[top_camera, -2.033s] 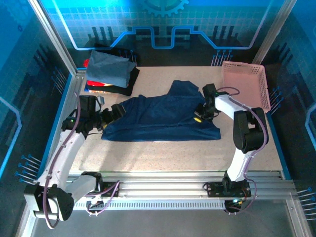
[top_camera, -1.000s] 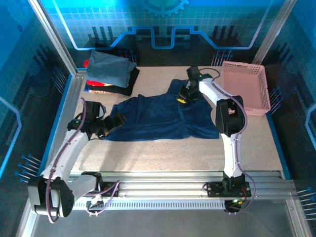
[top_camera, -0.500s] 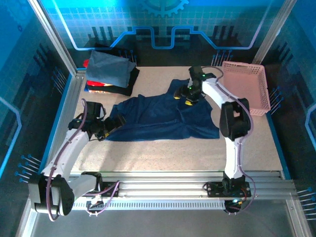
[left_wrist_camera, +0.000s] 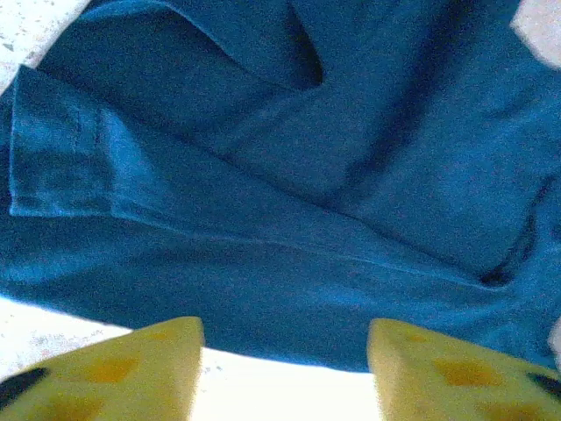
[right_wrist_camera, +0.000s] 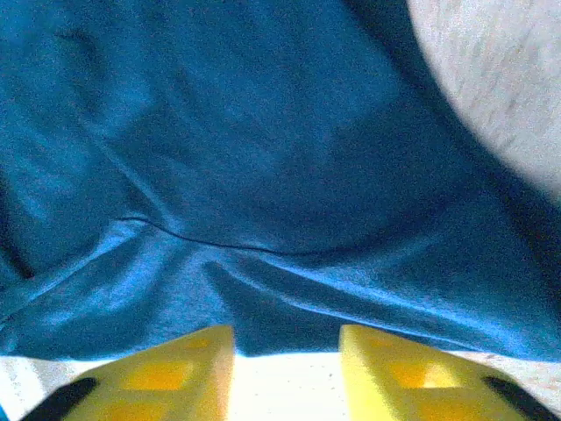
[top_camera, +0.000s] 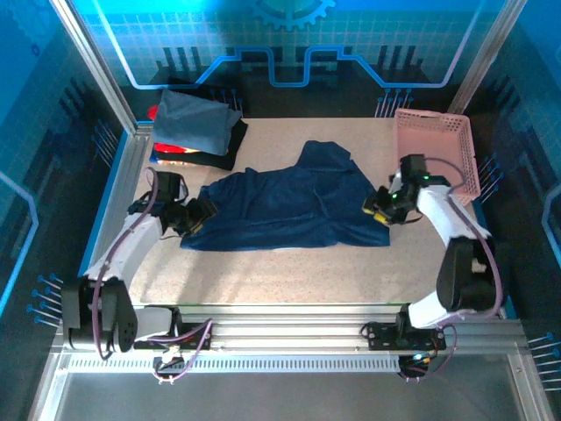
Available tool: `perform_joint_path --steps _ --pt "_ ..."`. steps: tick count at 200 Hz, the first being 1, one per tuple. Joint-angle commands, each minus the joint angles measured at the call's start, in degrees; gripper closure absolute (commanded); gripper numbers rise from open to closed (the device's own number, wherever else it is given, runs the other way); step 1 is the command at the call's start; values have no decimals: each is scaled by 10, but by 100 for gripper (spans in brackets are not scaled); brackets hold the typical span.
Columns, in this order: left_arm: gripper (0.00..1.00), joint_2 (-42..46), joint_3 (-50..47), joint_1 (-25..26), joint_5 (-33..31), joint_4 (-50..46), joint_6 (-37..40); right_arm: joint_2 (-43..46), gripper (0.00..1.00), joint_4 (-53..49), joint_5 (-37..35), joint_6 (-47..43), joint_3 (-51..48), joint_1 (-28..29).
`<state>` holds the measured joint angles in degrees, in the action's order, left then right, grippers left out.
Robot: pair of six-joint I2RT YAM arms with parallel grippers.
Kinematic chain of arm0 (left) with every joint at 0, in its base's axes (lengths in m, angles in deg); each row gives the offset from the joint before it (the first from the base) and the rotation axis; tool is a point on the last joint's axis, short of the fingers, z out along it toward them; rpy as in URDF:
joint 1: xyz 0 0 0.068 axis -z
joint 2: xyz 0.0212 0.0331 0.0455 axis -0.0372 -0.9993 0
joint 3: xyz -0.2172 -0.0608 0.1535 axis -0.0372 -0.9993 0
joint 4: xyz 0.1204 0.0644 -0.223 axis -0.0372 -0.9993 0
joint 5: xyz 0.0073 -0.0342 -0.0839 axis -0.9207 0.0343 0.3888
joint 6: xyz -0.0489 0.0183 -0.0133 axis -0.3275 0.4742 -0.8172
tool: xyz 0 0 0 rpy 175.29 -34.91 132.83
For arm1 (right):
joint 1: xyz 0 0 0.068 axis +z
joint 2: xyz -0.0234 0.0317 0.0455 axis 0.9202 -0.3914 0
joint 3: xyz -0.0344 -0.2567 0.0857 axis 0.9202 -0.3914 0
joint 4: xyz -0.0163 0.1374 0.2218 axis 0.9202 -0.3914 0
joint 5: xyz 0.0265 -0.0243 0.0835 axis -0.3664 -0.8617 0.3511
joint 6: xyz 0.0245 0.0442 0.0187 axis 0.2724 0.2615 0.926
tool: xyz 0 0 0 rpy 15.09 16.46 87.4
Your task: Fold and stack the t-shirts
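From above. Big navy t-shirt crumpled in the middle of the desk. Long way running left to right, with one floppy peak poking toward the far side. No telling where the neck hole is. Left claw down low at the left end of the cloth. Right claw down low at the right end. Pile of folded tees in the far left corner, well apart from the big one. Pink basket at the far right, near the right arm.

From the left wrist. Yellow left pads about half apart, bright desk in the gap, nothing pinched. Near edge of the shirt right at the tips. Sleeve cuff with a stitched hem off to the upper left.

From the right wrist. Yellow right pads closer together, just a narrow gap, nothing pinched there either. Shirt edge right at the tips, one long crease across the cloth.

Looks like time to grab both ends. Slide the tips a bit further in, so the edge sits well between the pads. Pinch firmly, both sides together. Then lift a little and pull apart gently to smooth the bumps before any fold. Stay clear of the basket.
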<state>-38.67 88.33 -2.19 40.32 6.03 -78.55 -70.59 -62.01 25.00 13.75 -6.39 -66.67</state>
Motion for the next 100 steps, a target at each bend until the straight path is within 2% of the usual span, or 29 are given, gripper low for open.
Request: perform_joint_path --steps 1,16,50,84,100 --pt "60 -36 -24 -3 -1 59 -26 -48 70 51 -21 42 5 37" --pt "62 -78 -24 -3 -4 71 -26 -86 70 59 -55 63 12 51" --pt "65 -138 -36 -16 -43 65 -28 -133 71 -6 -164 88 29 73" --pt "67 -158 -68 -32 -66 40 -29 -127 71 -39 -221 93 7 78" --pt "68 -139 -84 -33 -65 25 -30 -123 71 -51 -232 93 -2 79"
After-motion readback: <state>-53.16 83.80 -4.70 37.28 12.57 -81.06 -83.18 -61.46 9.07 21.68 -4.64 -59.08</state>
